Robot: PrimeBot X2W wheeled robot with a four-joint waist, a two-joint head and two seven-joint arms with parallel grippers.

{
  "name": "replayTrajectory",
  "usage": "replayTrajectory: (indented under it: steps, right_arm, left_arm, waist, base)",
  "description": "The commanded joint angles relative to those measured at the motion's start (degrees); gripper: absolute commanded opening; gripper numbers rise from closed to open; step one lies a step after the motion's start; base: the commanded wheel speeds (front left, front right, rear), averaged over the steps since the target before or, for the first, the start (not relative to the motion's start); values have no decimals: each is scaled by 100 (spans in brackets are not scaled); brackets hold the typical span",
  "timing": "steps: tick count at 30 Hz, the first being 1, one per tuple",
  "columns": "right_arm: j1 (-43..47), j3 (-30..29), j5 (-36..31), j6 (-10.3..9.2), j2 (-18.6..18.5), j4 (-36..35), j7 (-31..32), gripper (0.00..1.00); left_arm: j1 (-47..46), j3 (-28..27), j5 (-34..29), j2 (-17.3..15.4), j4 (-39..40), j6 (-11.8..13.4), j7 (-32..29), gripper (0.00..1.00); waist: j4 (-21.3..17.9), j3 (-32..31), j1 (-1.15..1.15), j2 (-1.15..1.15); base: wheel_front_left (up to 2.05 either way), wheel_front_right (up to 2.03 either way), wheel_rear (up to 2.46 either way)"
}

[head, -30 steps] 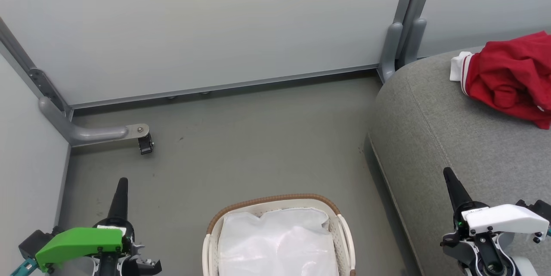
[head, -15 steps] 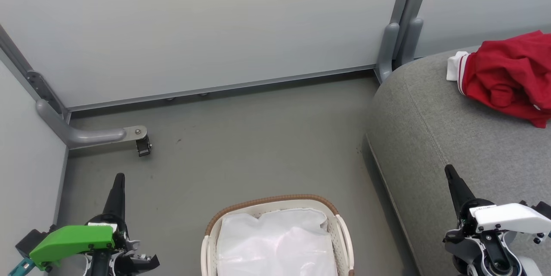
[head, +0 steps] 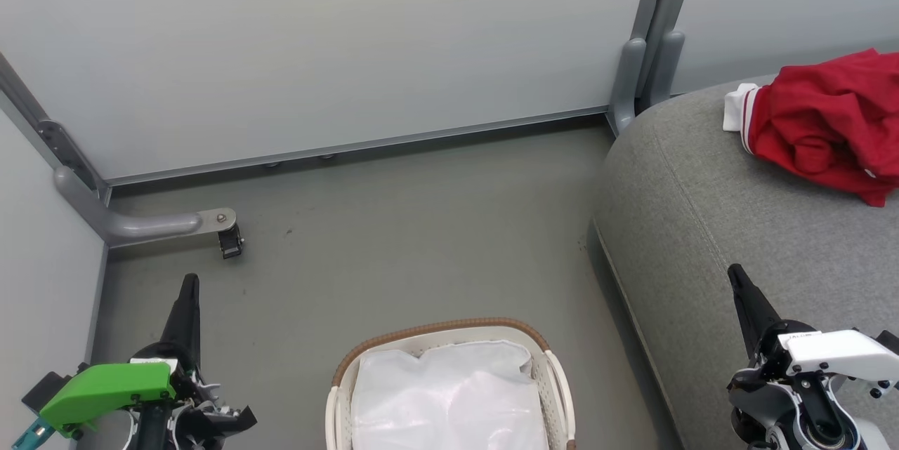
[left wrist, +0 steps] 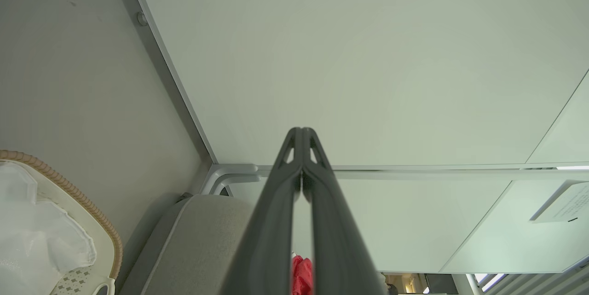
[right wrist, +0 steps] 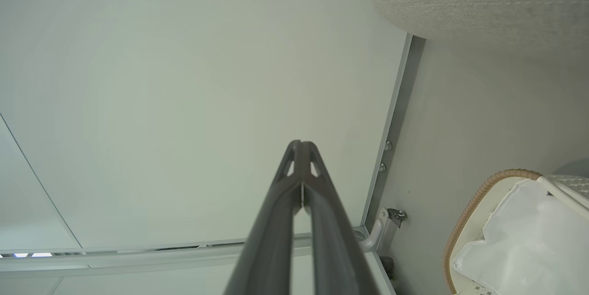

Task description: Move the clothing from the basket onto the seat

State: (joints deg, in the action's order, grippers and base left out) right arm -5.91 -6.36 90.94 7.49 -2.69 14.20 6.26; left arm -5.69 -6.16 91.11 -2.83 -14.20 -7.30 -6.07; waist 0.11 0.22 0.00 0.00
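The basket (head: 449, 327) runs off the bottom edge — the clothing (head: 822, 127) off the right.

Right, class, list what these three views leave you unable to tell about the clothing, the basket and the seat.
1. Clothing: head view's right edge cuts the red heap; one garment or two, cannot tell.
2. Basket: head view's bottom edge cuts its near part; the white liner hides its floor.
3. Seat: runs off the right edge; full extent unseen.
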Motion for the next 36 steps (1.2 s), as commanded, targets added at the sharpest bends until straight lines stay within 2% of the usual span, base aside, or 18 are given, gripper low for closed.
replayTrajectory:
  steps: [1,36]
  right_arm:
    - [-51,-26,112,0,-35,-30,36,0]
    - [-50,-29,158,0,-35,-30,46,0]
  left_arm:
    - [-89,-38,122,-31,24,-34,-45,0]
    - [-82,-49,136,-22,23,-37,-63,0]
  waist:
    - [-5,-2,0,0]
    - [-11,-5,0,0]
  base:
    - [0,0,0]
    - [0,0,0]
